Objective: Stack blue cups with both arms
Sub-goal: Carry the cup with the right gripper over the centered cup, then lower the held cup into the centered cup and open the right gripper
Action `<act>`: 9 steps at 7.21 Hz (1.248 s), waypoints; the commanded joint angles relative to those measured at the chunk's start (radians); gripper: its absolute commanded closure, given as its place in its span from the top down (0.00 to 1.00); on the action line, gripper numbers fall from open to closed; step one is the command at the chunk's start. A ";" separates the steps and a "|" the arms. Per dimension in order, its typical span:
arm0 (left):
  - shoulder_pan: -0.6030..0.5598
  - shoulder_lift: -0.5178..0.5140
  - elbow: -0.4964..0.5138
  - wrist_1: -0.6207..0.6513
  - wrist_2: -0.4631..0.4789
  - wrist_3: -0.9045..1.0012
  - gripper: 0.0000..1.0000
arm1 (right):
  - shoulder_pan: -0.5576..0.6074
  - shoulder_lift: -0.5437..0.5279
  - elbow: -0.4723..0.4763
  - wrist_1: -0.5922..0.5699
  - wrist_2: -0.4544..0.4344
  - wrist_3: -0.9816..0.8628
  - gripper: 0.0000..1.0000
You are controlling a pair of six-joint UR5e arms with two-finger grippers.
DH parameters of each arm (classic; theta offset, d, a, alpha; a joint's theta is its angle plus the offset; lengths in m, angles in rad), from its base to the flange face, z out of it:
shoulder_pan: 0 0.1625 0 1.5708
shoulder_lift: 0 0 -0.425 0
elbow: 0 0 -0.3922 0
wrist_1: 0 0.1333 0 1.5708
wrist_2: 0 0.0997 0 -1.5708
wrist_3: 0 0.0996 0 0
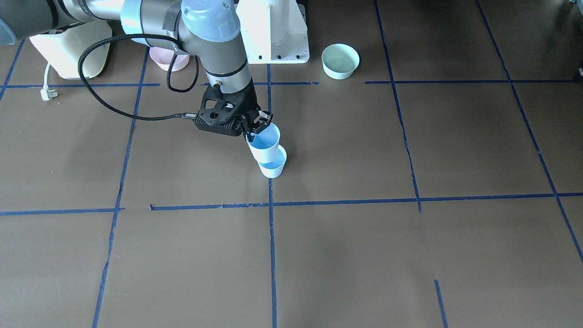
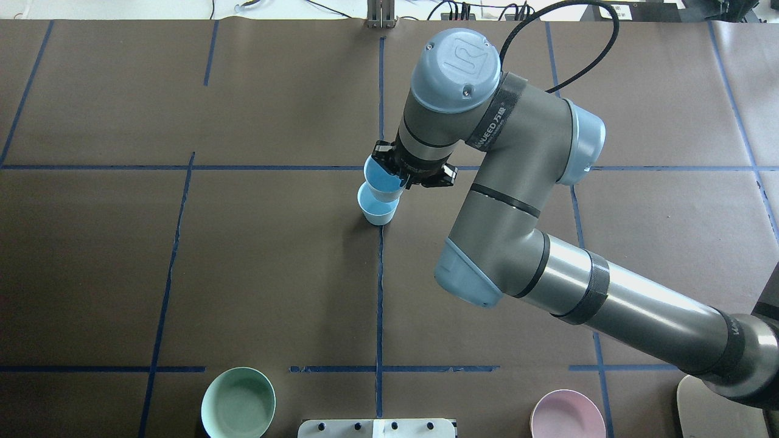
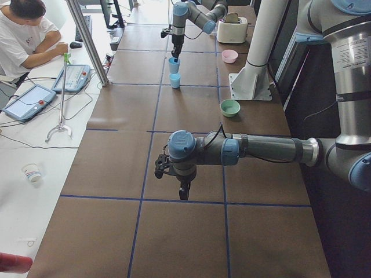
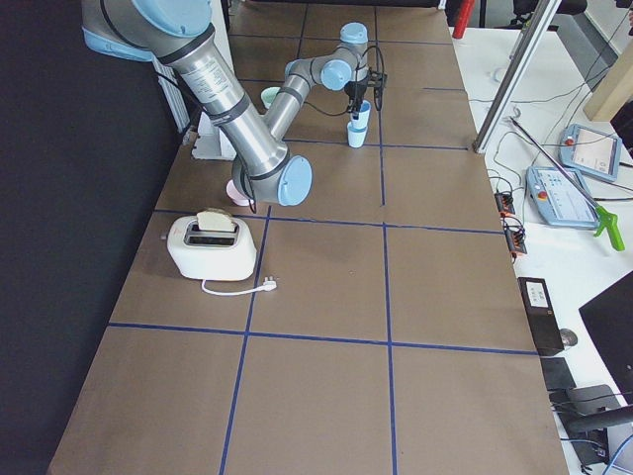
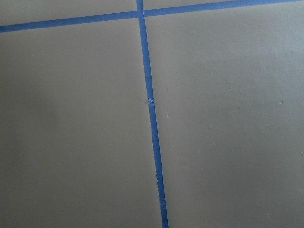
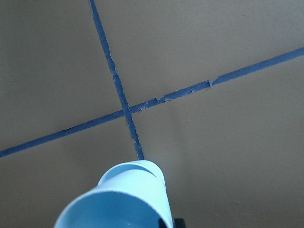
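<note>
Overhead view taken as the dial, with 12 o'clock pointing away from the robot. At 6 o'clock, on the near edge of the brown table (image 2: 274, 274), stands the white pedestal (image 2: 377, 428). A mint-green bowl (image 2: 238, 403) sits at 7 o'clock and a pink bowl (image 2: 566, 417) at 5 o'clock, both upright and well apart from the cups. A white toaster (image 4: 210, 247) stands on the 3 o'clock side of the pink bowl. The right arm (image 2: 517, 201) reaches in from 4 o'clock and bends over the middle of the table, wrist pointing down. Just past the dial's centre, the lower blue cup (image 1: 273, 169) stands upright, mouth up, on a blue tape line (image 2: 380, 292) running from 6 to 12 o'clock. The held blue cup (image 1: 265, 145) hangs upright over it, offset toward 12 o'clock in the overhead view, its base above the lower cup's mouth. Whether the base sits inside that mouth cannot be told. The right gripper (image 1: 255, 130) has its jaws closed on the held cup's rim. The left arm (image 3: 249, 149) shows only in the side view from the robot's left. It is stretched level over the table's 9 o'clock end, and the left gripper (image 3: 183, 192) points down above the table near a tape line. Whether its jaws are open or closed cannot be told.
</note>
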 commanded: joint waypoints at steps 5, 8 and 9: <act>0.000 0.000 0.001 0.000 -0.002 0.000 1.00 | -0.020 0.009 -0.025 0.011 -0.023 -0.002 0.03; 0.000 -0.002 0.001 0.001 -0.002 0.000 1.00 | -0.028 0.008 -0.027 0.011 -0.023 -0.012 1.00; 0.000 -0.002 0.002 0.000 -0.002 0.000 1.00 | -0.027 0.006 -0.024 0.011 -0.023 -0.016 1.00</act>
